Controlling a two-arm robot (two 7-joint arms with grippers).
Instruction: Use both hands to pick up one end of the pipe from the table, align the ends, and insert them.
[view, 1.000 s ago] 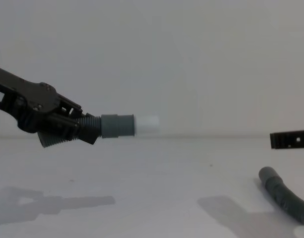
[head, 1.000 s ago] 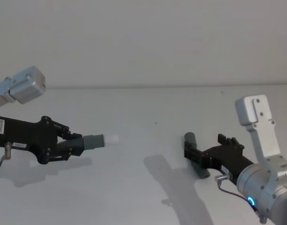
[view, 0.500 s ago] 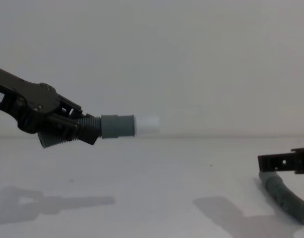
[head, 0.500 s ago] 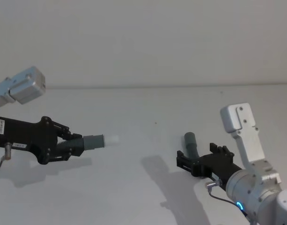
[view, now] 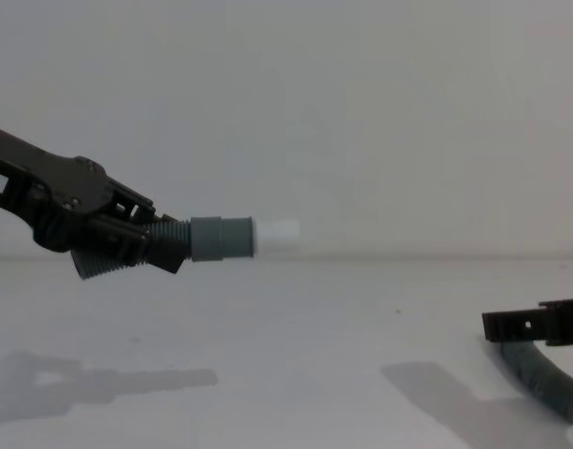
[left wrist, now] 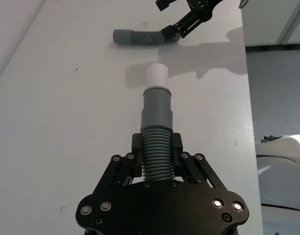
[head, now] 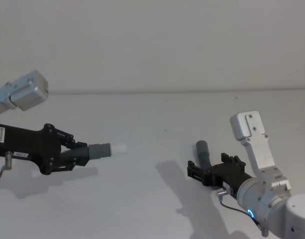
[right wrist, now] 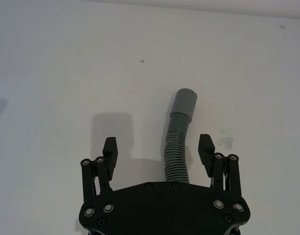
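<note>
The left hand (head: 75, 155) grips one pipe piece (head: 98, 150) up above the table (head: 157, 114). The right hand (right wrist: 157, 146) is open above the other piece (right wrist: 177, 147), which seems to lie on the table. Grabbing it, lining up and joining are left.

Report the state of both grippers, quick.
Left gripper: shut on the white-tipped hose piece, held off the table.
Right gripper: open, above the other hose piece, which lies on the table.
</note>
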